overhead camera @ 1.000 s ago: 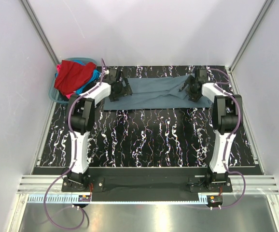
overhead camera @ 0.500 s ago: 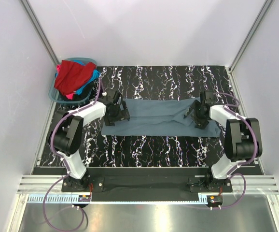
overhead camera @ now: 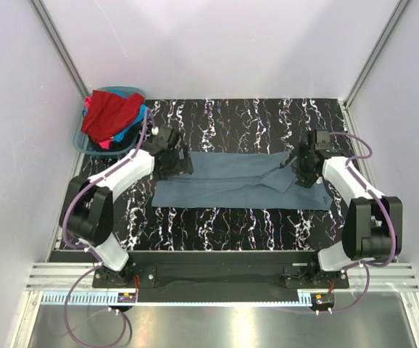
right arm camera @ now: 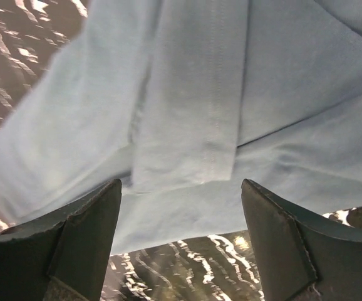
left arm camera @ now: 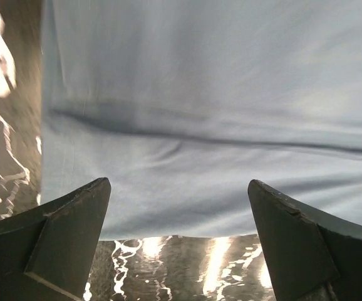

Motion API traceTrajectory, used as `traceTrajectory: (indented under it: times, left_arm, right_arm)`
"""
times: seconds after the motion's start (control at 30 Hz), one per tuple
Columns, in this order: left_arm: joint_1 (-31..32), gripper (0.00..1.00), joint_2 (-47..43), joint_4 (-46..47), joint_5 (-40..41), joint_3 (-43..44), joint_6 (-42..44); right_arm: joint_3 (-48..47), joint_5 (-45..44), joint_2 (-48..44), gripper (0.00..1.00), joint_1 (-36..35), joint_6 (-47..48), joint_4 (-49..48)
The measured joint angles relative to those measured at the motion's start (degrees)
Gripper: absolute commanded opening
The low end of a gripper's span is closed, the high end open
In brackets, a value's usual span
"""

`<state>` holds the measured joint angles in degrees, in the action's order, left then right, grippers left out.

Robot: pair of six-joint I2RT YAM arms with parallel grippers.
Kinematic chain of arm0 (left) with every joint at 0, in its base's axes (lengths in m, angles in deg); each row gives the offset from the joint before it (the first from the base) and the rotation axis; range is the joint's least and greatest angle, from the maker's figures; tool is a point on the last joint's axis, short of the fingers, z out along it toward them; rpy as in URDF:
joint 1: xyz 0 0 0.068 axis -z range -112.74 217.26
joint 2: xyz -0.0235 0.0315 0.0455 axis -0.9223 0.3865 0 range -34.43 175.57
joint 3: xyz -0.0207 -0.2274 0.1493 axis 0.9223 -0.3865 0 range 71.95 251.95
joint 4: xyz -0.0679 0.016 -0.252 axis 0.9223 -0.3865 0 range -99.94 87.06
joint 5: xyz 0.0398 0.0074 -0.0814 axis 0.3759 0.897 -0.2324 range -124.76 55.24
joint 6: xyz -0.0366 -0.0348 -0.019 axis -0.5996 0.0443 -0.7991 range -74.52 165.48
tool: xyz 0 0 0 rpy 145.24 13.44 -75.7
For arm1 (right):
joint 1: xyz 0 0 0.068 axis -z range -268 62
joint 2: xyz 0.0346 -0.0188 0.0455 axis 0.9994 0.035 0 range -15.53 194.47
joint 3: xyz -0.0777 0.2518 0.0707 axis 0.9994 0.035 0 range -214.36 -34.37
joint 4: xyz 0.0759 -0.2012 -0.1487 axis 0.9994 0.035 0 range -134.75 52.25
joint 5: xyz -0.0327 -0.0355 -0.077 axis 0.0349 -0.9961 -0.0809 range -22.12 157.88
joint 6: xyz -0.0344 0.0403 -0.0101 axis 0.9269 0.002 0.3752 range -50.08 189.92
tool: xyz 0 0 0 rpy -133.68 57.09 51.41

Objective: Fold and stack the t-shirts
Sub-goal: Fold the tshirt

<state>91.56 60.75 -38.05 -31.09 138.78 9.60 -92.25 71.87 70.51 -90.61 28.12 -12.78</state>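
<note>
A: Located the t-shirts?

B: Found the slate grey-blue t-shirt [overhead camera: 224, 190] laid out as a long band, left to right, across the middle of the table [overhead camera: 224, 228]. Saw the red t-shirt [overhead camera: 111, 114] heaped with the bright blue t-shirt [overhead camera: 143, 114] and the pink t-shirt [overhead camera: 102, 145] in the teal basket [overhead camera: 81, 141] at the far left corner, apart from the band.

A: Checked the pincers?

B: Yes. Caught the left gripper [overhead camera: 175, 161] at the band's far left corner, jaws spread fully wide and gripping nothing. Looked down through its wrist camera on smooth cloth and one free edge between the dark fingers [left arm camera: 62, 232]. Caught the right gripper [overhead camera: 305, 170] over the right end, jaws likewise well apart and empty, poised above a doubled-over flap [right arm camera: 193, 125] with a stitched hem.

A: Judged the step, then?

B: Took it for the fold of the first tee: laid lengthwise into a band, not yet shortened into a packet. Reckoned the stacking not begun, with three tees waiting in the basket.

A: Worked out the next move?

B: Only guessed. Called for both pincers to drop onto the cloth and close on an edge or corner at each end. Then needed a lift together and a carry across, to bring one end over the other. Feared dragging the loose flap open at the rumpled right end, so advised pinching through all its layers. Could not tell from above how many layers lay there.
</note>
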Motion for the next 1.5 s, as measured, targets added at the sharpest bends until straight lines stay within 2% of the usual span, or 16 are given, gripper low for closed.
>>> traceTrajectory:
  times: [0.2,0.3,0.47,0.57,0.73,0.9,1.4,1.5]
  left_arm:
    - [0.0,0.99,-2.91,-0.39,0.81,6.43,3.56]
    - [0.0,0.99,-2.78,-0.68,0.59,7.89,7.15]
    - [0.0,0.99,-0.46,-1.64,-0.55,11.47,14.14]
    - [0.0,0.99,0.74,-1.57,-1.18,13.09,16.68]
    - [0.0,0.99,1.25,-1.53,-3.63,13.31,16.98]
    - [0.0,0.99,1.46,-1.64,-5.81,13.16,16.11]
    - [0.07,0.99,0.76,-0.96,-7.61,5.09,12.98]
    - [0.04,0.99,-0.11,-0.68,-7.63,4.24,12.76]
  right_arm:
    - [0.22,-0.07,-1.29,0.82,0.0,-1.81,0.59]
    - [0.28,-0.63,-0.74,0.86,0.0,-2.43,2.16]
    - [-0.96,-3.39,-0.33,0.86,-0.07,-4.24,6.23]
    - [-1.9,-4.39,-0.15,0.83,-0.57,-5.09,6.64]
    - [0.02,-4.02,0.31,0.64,-1.73,-6.03,5.27]
    - [6.08,-2.91,1.25,0.54,-2.36,-6.95,3.26]
    - [6.14,-3.56,4.31,0.46,-2.45,-7.02,-2.38]
    - [6.12,-3.54,4.31,0.42,-2.49,-7.04,-2.82]
